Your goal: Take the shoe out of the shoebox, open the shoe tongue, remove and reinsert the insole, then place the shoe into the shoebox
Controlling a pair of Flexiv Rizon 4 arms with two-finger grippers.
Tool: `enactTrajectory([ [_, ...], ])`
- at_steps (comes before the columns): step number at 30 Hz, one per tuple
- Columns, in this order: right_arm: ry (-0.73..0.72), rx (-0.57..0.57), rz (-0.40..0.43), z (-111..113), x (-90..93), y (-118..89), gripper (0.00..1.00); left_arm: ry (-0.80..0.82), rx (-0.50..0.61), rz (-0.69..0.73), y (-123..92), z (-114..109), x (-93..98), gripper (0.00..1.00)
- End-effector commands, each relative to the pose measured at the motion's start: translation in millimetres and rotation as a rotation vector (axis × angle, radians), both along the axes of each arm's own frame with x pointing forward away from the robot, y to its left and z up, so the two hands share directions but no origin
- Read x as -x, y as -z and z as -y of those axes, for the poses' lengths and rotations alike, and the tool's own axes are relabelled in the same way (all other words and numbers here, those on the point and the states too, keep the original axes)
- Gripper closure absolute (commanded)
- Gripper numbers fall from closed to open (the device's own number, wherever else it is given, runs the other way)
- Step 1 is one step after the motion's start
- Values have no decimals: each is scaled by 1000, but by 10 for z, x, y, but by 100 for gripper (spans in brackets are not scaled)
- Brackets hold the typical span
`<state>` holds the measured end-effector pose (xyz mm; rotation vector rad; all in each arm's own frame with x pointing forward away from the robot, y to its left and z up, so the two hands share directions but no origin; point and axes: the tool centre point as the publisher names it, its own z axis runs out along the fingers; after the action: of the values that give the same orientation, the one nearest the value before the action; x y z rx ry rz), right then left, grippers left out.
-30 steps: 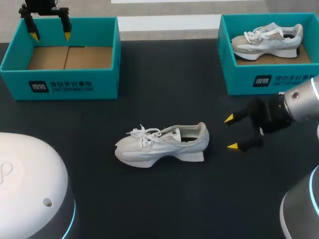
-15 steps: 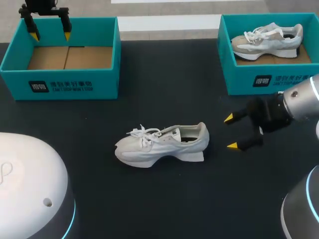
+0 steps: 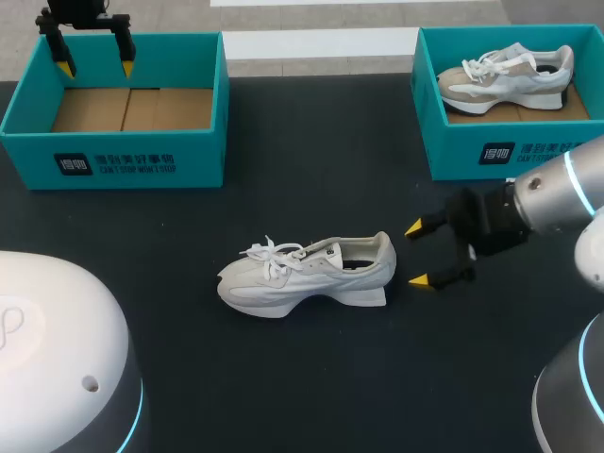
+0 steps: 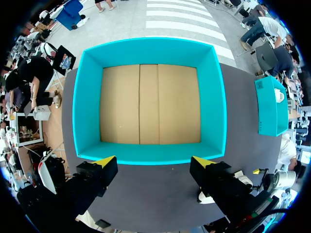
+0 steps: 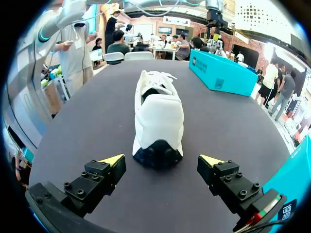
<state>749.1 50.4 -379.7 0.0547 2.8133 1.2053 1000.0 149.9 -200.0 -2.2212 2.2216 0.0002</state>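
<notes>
Right hand (image 3: 417,255) nears the heel of the shoe (image 3: 307,274) — fingers apart.
The white shoe stands on its sole mid-surface (image 3: 311,377), toe toward my left, heel facing the right hand. Over the last second that hand has slid closer and now sits just short of the heel, yellow tips spread wide, touching nothing. The left hand (image 3: 95,68) has not shifted — it hangs over the far wall of the left shoebox (image 3: 113,165), fingers likewise apart. A second shoe (image 3: 505,75) lies in the right shoebox (image 3: 472,151).

Bright, even light; faint shadows
</notes>
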Motion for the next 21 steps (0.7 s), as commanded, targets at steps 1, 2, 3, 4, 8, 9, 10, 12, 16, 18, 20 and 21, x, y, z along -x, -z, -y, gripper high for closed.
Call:
enactTrajectory([
  [1, -2, -7, -4, -201, -59, 124, 0, 0, 0, 0, 0, -1, 0, 0],
  [2, -6, -13, -7, -233, -62, 138, 0, 0, 0, 0, 0, -1, 0, 0],
  [3, -7, -20, -13, -261, -70, 165, 0, 0, 0, 0, 0, -1, 0, 0],
  [4, -9, -25, -14, -285, -70, 171, 0, 0, 0, 0, 0, -1, 0, 0],
  [8, -5, -33, -25, -401, -50, 218, 0, 0, 0, 0, 0, -1, 0, 0],
  [9, -1, -34, -31, -443, -41, 240, 0, 0, 0, 0, 0, -1, 0, 0],
  [10, -5, -41, -37, -476, -34, 257, 0, 0, 0, 0, 0, -1, 0, 0],
  [12, 2, -42, -45, -525, -26, 300, 0, 0, 0, 0, 0, -1, 0, 0],
  [16, 5, -59, -64, -622, -25, 378, 0, 0, 0, 0, 0, -1, 0, 0],
  [18, 5, -67, -67, -662, -26, 405, 0, 0, 0, 0, 0, -1, 0, 0],
  [20, 13, -70, -68, -688, -29, 419, 0, 0, 0, 0, 0, -1, 0, 0],
  [21, 7, -76, -74, -716, -30, 425, 0, 0, 0, 0, 0, -1, 0, 0],
])
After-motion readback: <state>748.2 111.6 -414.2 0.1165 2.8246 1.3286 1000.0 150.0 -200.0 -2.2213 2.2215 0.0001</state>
